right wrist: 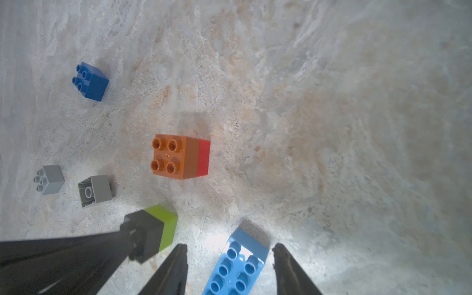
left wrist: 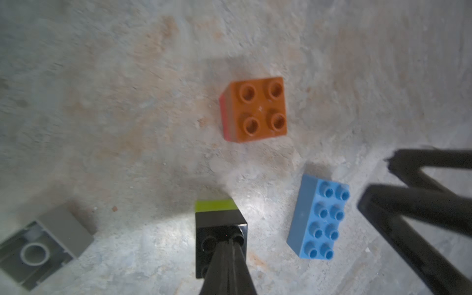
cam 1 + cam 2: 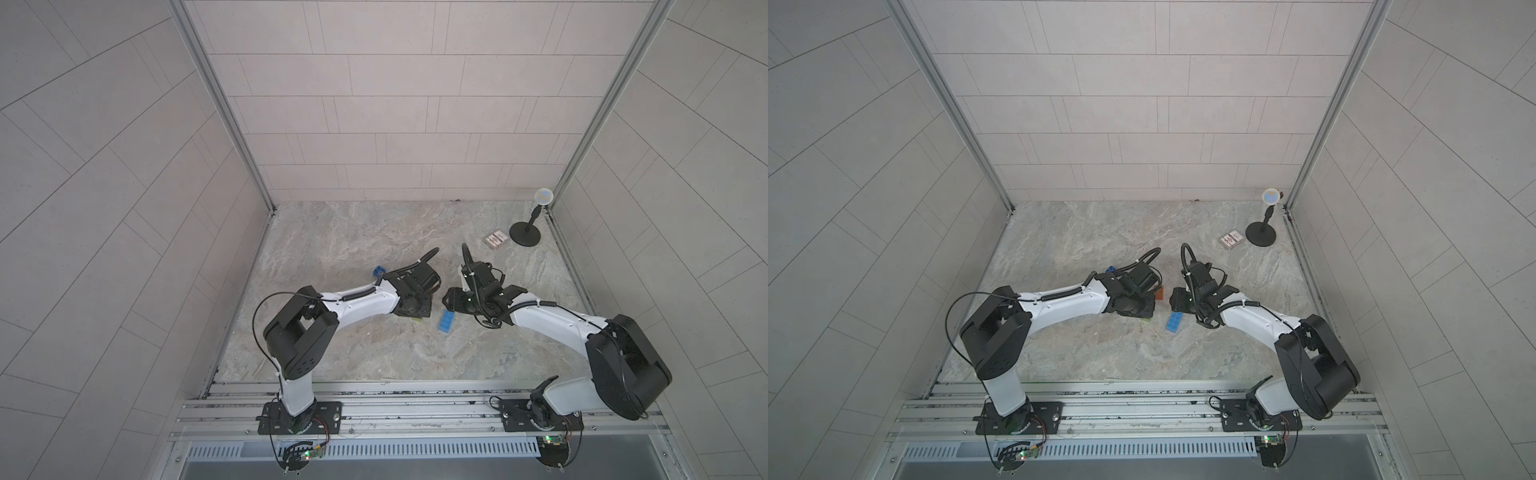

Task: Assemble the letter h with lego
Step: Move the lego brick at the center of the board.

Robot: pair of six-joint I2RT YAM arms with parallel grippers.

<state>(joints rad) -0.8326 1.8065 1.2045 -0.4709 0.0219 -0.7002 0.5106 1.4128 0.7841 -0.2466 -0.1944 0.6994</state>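
Near the middle of both top views, the light blue brick (image 3: 446, 321) is lying flat on the table (image 3: 374, 232), between the two wrists and slightly lower in the frame. From the right wrist, the right end effector (image 1: 229, 245) is standing spread, its fingers (image 1: 173, 270) flanking one end of that brick without clamping it. The left end effector (image 2: 226, 246) is pressed together, its tips resting on the studded face of the black brick (image 2: 219, 227), which is joined to the lime brick (image 2: 214, 205). The orange brick (image 1: 169, 155) is sitting joined to the red brick (image 1: 203, 158), apart from both end effectors. The blue brick (image 1: 92, 81) and two grey bricks (image 1: 95, 190) are lying loose farther off.
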